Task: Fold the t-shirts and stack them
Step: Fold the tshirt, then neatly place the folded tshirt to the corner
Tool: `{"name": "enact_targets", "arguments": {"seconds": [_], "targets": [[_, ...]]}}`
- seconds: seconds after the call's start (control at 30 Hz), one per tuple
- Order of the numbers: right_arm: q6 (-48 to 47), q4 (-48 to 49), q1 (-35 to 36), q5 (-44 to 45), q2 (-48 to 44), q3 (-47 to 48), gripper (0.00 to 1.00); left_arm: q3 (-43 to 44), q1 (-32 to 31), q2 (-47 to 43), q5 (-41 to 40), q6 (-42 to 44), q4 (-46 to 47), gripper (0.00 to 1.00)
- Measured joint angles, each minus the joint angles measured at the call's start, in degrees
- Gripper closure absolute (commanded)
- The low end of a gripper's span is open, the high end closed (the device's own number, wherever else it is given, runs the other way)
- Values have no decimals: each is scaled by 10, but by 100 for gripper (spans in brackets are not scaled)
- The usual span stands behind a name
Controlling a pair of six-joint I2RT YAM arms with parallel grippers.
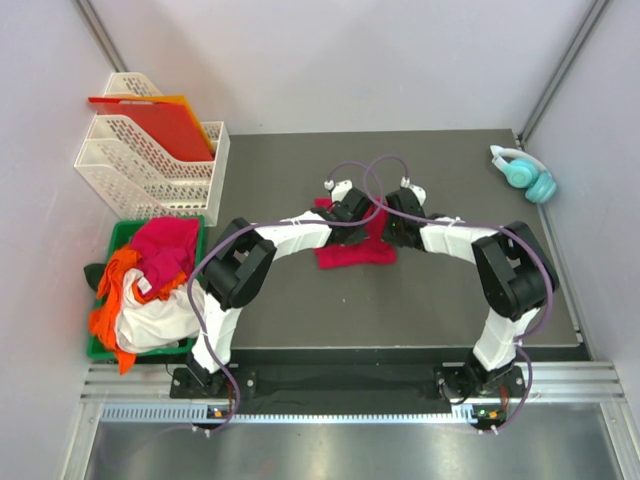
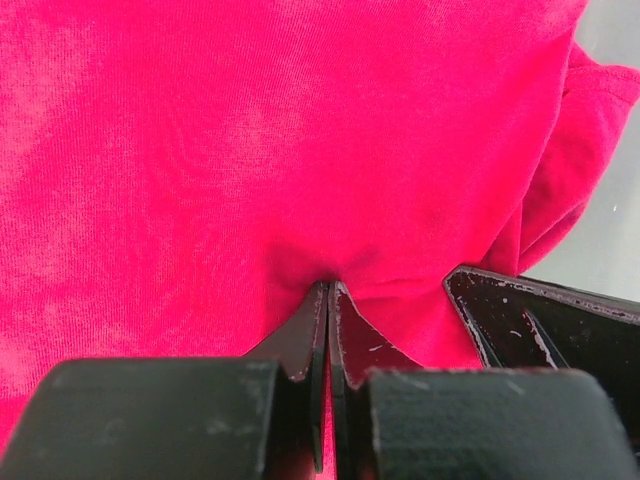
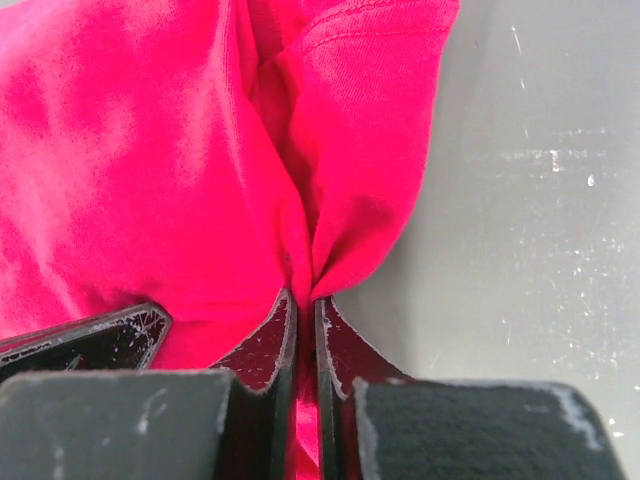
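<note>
Crimson t-shirt: bunched at centre frame on the worktop. Left tool and right tool: each pinched together on its cloth. I judge lifting both edges level, carried across evenly, folds best. Remaining t-shirts: heaped lower left, green bin.

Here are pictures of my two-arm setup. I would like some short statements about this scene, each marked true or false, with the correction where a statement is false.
1. The left gripper and the right gripper are both shut on the crimson t-shirt. True.
2. The teal headphones lie in the green bin. False: they lie at the far right corner of the table.
3. The green bin holds a heap of shirts in orange, white and pinkish-red. True.
4. The red-orange sheet lies flat on the table. False: it stands in the white trays.
</note>
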Motion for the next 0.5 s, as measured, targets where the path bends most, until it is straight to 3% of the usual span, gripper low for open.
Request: {"name": "enact_targets", "arguments": {"seconds": [0.17, 0.5], "targets": [[-1, -19, 11, 28, -9, 0, 100, -6, -10, -9, -14, 16, -1, 76], [-37, -184, 14, 139, -36, 35, 100, -64, -87, -215, -110, 80, -74, 77]]}}
